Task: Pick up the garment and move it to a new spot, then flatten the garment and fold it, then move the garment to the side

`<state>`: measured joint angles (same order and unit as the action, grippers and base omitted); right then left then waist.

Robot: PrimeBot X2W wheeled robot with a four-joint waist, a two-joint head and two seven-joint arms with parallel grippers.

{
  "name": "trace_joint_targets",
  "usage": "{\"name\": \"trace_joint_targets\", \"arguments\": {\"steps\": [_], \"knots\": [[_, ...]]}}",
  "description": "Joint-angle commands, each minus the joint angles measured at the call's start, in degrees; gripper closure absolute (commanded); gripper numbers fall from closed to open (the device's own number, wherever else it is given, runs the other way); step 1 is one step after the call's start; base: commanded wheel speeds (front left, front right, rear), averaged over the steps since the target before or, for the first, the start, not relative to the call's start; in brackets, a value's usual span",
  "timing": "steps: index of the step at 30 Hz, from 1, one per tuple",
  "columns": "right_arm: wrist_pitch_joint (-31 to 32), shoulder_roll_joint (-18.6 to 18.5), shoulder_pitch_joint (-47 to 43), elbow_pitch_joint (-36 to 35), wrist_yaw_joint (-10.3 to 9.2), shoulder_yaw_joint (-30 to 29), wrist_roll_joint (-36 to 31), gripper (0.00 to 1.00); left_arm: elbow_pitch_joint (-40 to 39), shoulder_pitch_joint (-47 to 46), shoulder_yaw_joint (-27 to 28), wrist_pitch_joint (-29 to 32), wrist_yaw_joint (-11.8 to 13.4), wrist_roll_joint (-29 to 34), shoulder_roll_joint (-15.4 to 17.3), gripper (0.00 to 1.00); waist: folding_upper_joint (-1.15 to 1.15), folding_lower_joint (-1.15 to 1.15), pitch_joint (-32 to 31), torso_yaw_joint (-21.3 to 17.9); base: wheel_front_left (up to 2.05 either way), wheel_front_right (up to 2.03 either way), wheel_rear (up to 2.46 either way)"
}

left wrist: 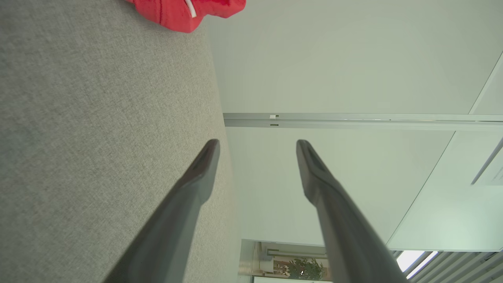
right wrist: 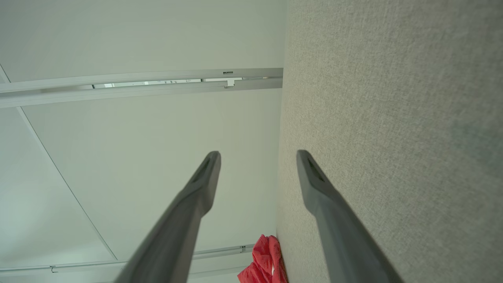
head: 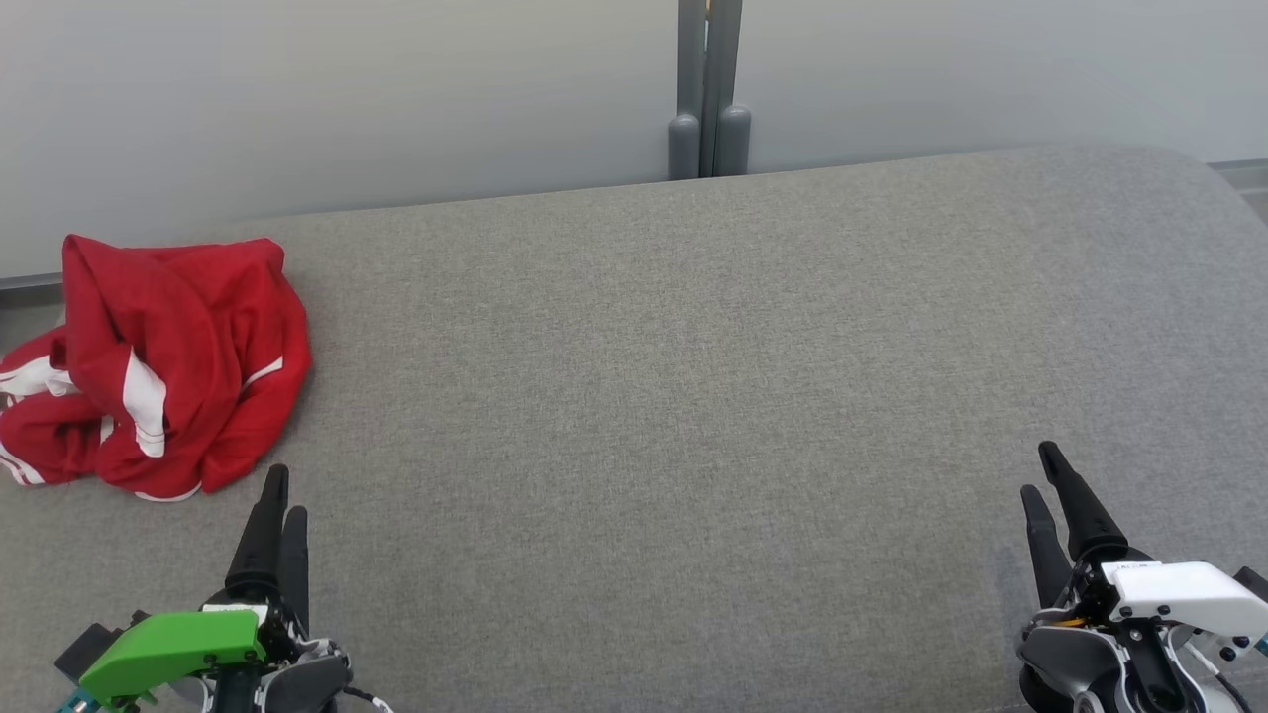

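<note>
A: Grey woven upholstery [head: 674,396] runs wide across the head view, with a pale wall [head: 396,99] behind it and a grey post [head: 708,89] standing at its far edge. Where is the garment?

B: The garment [head: 149,366], red with white stripes, lies crumpled in a heap at the far left of the upholstery, close to its back edge. It is bunched on itself, so I cannot tell a sleeve from a hem.

A: And the arms?

B: Both are low at the near edge. The left gripper [head: 286,492] sits just short of the heap, pointing toward it. Its wrist view shows the two fingers spread apart with nothing between them. The right gripper [head: 1037,471] is at the far right, well apart from the garment, likewise spread and empty.

A: Why placed so?

B: My guess is a rest pose at the outset. Nothing of the task looks done: the garment is not lifted, flattened or folded. The wide bare middle is likely the new spot, since flattening needs room that the corner does not give.

A: So the left arm goes first?

B: I'd judge so. It is the nearer one, and its spread fingers are ready to come down over a raised fold. The risk is pinching a single thin layer so the heap drags or slips, or catching the upholstery underneath
</note>
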<state>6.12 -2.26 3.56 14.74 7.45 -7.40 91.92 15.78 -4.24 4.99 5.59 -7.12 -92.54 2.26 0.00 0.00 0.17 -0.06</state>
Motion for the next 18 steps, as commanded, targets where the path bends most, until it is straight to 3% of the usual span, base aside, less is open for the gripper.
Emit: {"name": "trace_joint_targets", "arguments": {"steps": [1, 6, 18], "knots": [[-0.36, -0.30, 0.89, -1.01, 0.02, 0.09, -0.41, 0.00, -1.09, -1.07, -0.08, -0.30, -0.14, 0.35, 0.25, 0.00, 0.00, 0.00, 0.00, -0.01, 0.00, 0.00, 0.00], [-1.90, -0.46, 0.70, -1.12, 0.02, 0.50, -2.92, 0.00, -1.41, -0.78, -0.61, -1.41, -0.16, 1.26, 0.41, 0.00, 0.00, 0.00, 0.01, -0.10, 0.00, 0.00, 0.00], [-5.36, -0.50, 0.44, -4.33, 0.03, 0.24, -21.98, 0.00, -1.21, -1.11, -3.48, -5.51, 0.21, 12.48, 2.48, 0.00, 0.00, 0.00, 0.12, -0.29, 0.00, 0.00, 0.00]]}}
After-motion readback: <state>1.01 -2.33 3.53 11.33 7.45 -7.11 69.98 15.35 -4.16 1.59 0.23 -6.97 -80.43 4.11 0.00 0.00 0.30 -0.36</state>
